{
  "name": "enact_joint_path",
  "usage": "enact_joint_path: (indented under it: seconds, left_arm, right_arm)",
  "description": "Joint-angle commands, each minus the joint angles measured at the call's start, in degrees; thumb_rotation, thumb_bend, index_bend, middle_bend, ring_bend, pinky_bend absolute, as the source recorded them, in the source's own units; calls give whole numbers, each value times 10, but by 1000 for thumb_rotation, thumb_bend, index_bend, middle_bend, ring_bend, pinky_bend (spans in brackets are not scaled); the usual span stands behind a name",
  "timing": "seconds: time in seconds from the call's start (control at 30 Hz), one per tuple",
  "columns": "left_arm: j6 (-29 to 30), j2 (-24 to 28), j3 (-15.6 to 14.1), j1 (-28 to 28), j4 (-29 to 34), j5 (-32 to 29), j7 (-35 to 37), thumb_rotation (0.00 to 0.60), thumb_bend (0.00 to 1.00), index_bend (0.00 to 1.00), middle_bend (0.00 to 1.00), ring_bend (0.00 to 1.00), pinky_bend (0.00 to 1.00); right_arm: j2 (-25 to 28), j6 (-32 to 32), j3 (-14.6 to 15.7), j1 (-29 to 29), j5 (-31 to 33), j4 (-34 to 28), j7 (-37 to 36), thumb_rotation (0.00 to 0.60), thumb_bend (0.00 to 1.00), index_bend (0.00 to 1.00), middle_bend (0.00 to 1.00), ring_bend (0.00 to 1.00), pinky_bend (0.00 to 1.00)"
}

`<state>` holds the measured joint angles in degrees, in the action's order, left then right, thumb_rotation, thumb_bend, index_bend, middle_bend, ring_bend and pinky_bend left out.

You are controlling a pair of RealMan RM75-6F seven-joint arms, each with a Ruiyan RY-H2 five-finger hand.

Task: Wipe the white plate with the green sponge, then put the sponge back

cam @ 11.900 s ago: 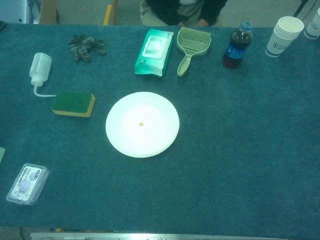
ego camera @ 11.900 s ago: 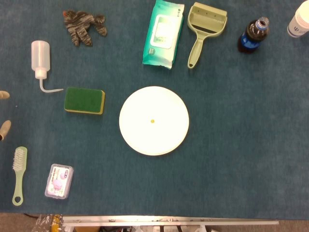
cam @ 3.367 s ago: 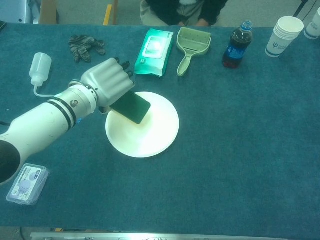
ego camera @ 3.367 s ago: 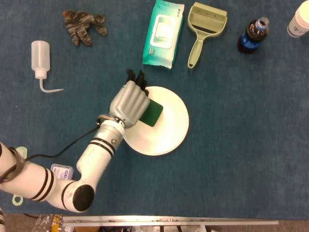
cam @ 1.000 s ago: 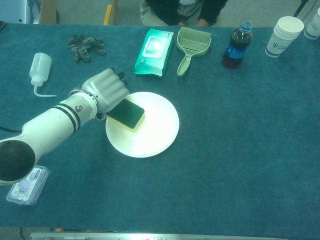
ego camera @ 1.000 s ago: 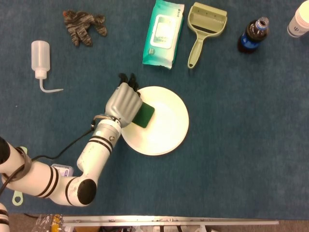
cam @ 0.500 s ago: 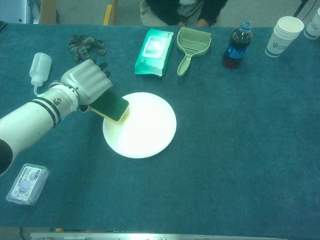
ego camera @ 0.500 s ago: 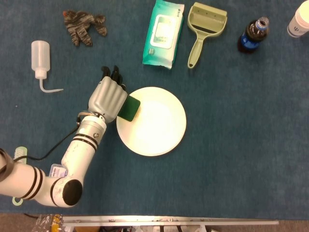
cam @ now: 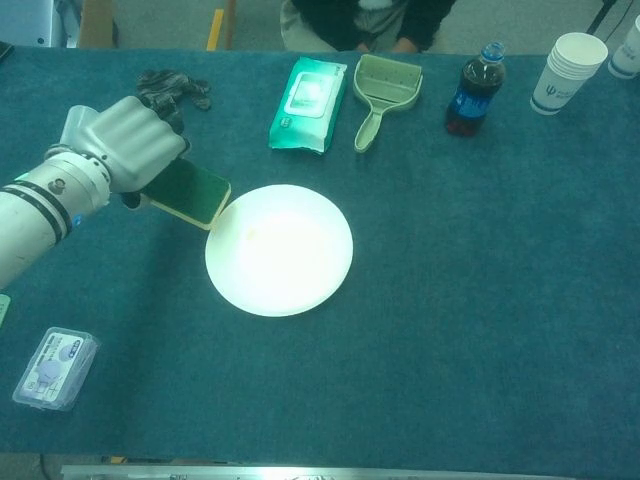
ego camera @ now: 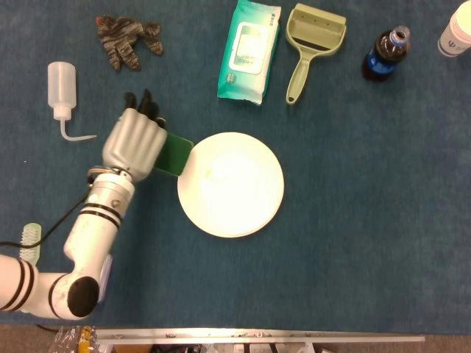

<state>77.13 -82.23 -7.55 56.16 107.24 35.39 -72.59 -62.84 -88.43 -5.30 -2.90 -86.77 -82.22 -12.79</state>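
Gripping the sponge (ego camera: 175,155), the left hand (ego camera: 134,143) has its fingers curled over the top of it, just left of the plate (ego camera: 230,184), the sponge's corner at the rim. Beyond the plate lie wipes (ego camera: 249,51), a scoop (ego camera: 309,43) and a bottle (ego camera: 385,53); further left, a squeeze bottle (ego camera: 63,89) and gloves (ego camera: 128,40).

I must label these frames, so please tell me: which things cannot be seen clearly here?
- Squeeze bottle: in the chest view, hidden behind the left hand.
- Brush: head view, partly covered by the arm.
- Cup: head view, cut by the right edge.
- Right hand: in neither view.
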Motion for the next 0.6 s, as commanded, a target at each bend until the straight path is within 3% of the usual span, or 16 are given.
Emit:
enact_joint_path:
  seconds: [0.03,0.6]
  left_arm:
    - [-7,12,-4,-15,-8,5,20,534,242,437,188,77,170]
    - [-59,37,-15,-75,-63,8,97,532,242,403,177,77,170]
  right_arm:
    - [1,-1,0,0,0,-1,1,600,184,340,400,269,313]
    - [1,2,0,-3,-2,-8,11,600,183,340,400,269,313]
